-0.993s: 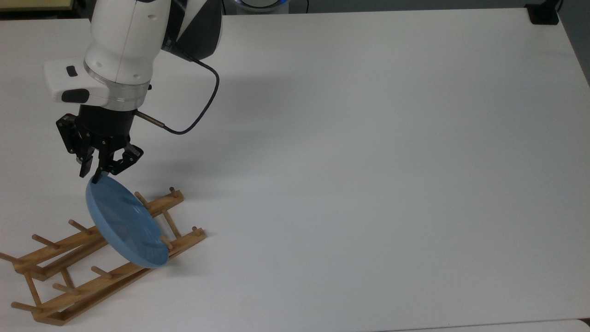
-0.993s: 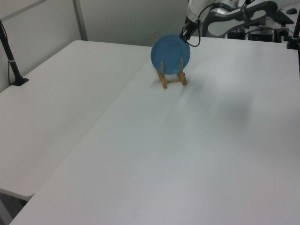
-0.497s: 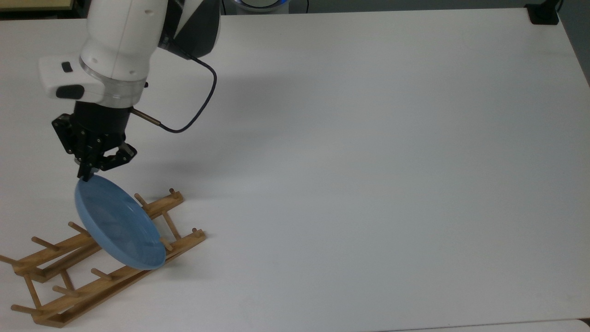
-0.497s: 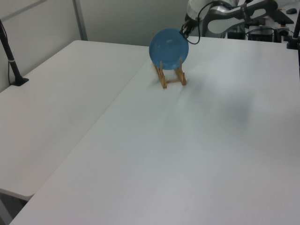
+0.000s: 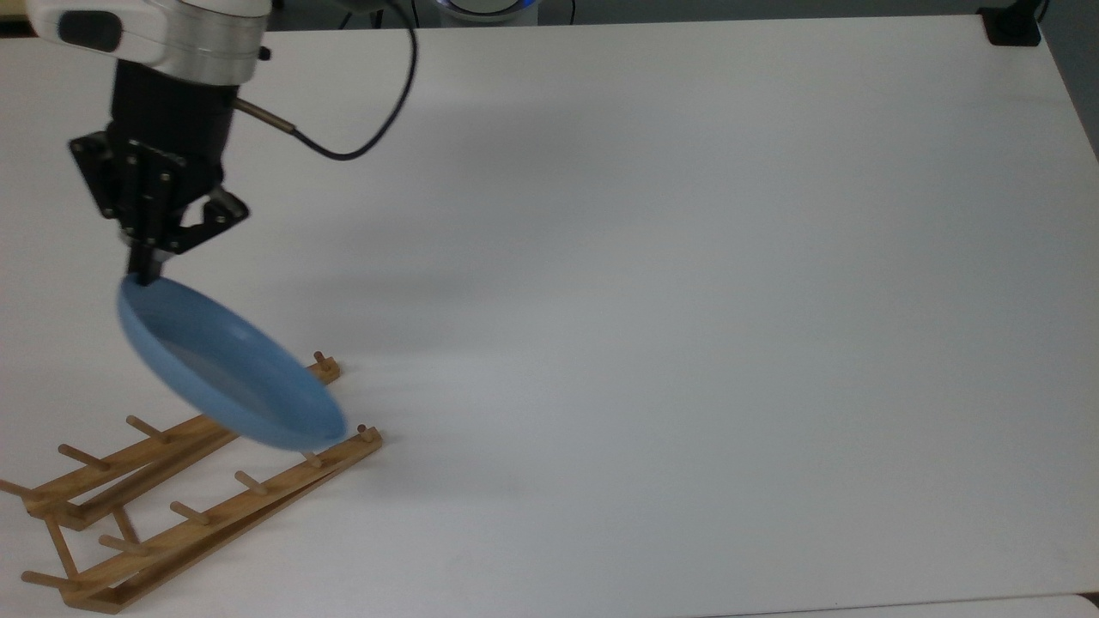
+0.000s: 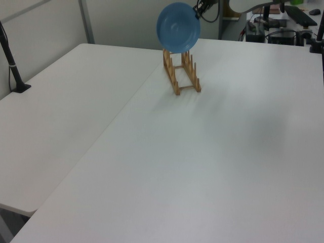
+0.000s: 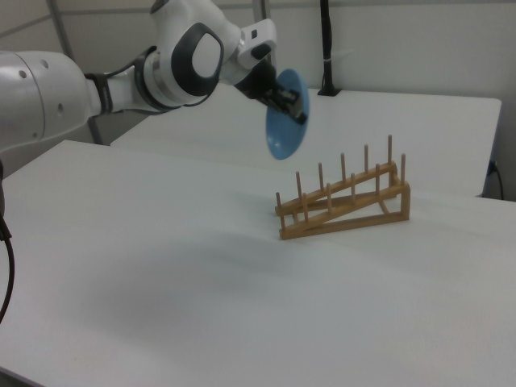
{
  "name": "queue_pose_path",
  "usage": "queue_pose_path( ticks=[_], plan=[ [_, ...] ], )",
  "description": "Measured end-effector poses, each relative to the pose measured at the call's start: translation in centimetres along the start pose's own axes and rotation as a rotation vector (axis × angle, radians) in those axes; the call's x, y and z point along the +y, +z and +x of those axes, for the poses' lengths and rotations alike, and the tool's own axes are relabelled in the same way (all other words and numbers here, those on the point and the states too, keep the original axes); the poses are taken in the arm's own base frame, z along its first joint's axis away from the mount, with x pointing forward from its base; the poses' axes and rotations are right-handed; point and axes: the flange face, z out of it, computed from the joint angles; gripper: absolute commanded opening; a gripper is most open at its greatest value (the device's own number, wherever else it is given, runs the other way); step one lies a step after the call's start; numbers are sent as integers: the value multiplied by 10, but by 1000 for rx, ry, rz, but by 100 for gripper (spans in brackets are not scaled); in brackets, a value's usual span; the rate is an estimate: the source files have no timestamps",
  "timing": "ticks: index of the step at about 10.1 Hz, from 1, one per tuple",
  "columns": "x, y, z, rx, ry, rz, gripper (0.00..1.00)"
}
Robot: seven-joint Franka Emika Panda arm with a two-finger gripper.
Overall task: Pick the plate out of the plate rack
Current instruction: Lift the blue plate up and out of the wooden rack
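The plate [image 5: 227,373] has risen clear of the rack [image 5: 185,498] near the table's [image 5: 687,300] corner — rim pinched in the gripper [image 5: 146,262], apparently firmly — so the pick looks nearly done.

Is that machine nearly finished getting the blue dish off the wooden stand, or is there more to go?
Nearly finished. Done: the round light-blue plate hangs in the air, clear of the light-brown wooden peg rack, whose slots stand bare. In hand: the black two-finger gripper is shut on the plate's upper rim. Left: probably only carrying it away and setting it somewhere on the white table.
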Motion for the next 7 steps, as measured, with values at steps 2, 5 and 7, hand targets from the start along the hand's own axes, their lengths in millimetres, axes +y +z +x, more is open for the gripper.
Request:
queue_pose_path(
  ticks=[2, 5, 7],
  plan=[
    [-44, -3, -21, -151, 17, 70, 0],
    [-80, 0, -71, -495, -162, 173, 0],
    [-81, 10, -107, -690, -428, 215, 0]
  ],
)
